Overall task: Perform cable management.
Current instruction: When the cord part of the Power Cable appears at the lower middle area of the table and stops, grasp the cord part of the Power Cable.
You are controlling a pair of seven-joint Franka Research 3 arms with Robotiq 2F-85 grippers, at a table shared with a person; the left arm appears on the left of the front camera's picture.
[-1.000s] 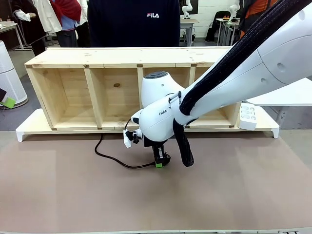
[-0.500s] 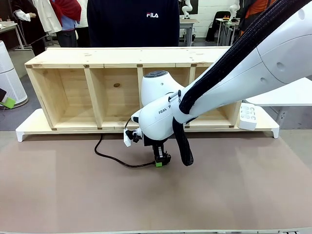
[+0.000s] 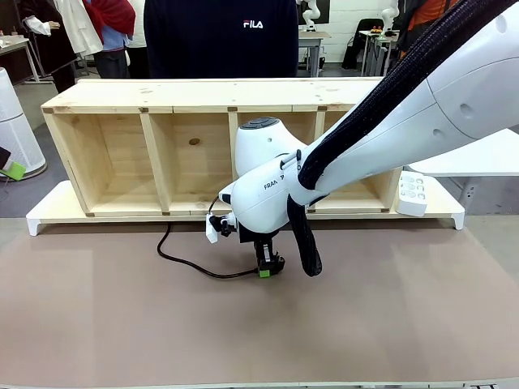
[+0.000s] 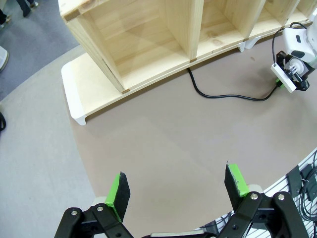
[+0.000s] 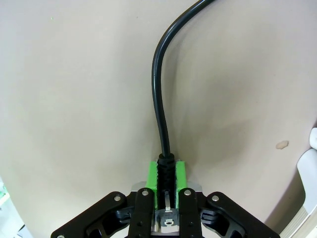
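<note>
The cable [image 3: 195, 266] is a thin black cord that runs from under the wooden shelf [image 3: 203, 146] across the brown mat to my right gripper [image 3: 266, 271]. That gripper points down at the mat and is shut on the cable's plug end. In the right wrist view the green pads [image 5: 152, 179] clamp the ribbed plug [image 5: 166, 171], and the cord [image 5: 159, 94] curves up and away. In the left wrist view my left gripper [image 4: 179, 186] hangs open above the mat, far from the cable [image 4: 223, 95], with nothing between its fingers.
The long wooden shelf with open compartments lies on a white base [image 3: 49, 215] at the mat's far edge. A white power strip [image 3: 413, 193] rests at its right end. A person in a dark top [image 3: 223, 36] stands behind the shelf.
</note>
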